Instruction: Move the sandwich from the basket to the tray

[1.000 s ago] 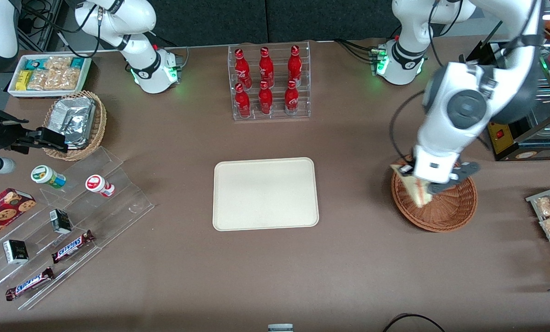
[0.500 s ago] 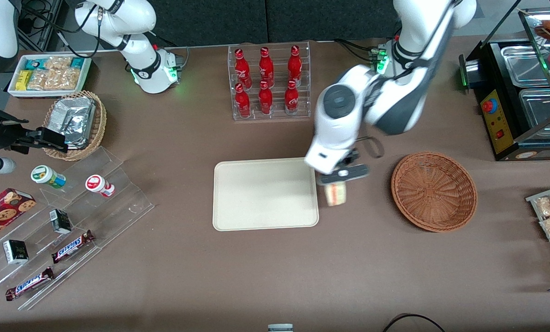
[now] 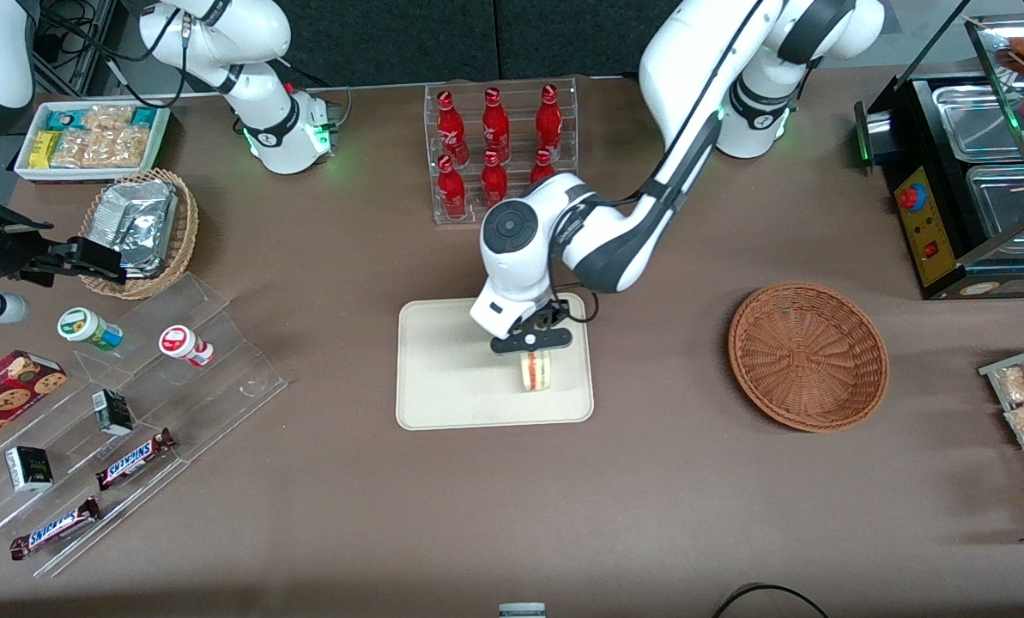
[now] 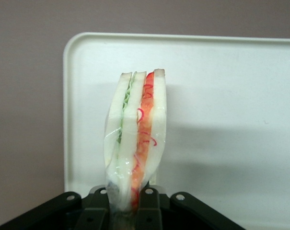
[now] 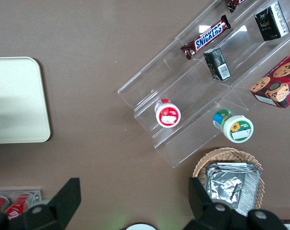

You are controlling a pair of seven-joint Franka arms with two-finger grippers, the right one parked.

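Brown tabletop below; my gripper point(image 3: 532, 342) clamps the sandwich point(image 3: 536, 371) over the tray point(image 3: 443, 378); next, lower and release.

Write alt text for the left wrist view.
The gripper holds a wrapped sandwich between its fingers, cut side showing red and green filling, above the cream tray on a brown table.

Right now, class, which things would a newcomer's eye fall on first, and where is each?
The gripper hangs over the flat cream rectangular plastic tray, shut on the wrapped triangular white-bread sandwich. The wide round reddish-brown wicker basket sits toward the working arm's end. Red bottles stand in a clear rack, farther from the camera than the tray.
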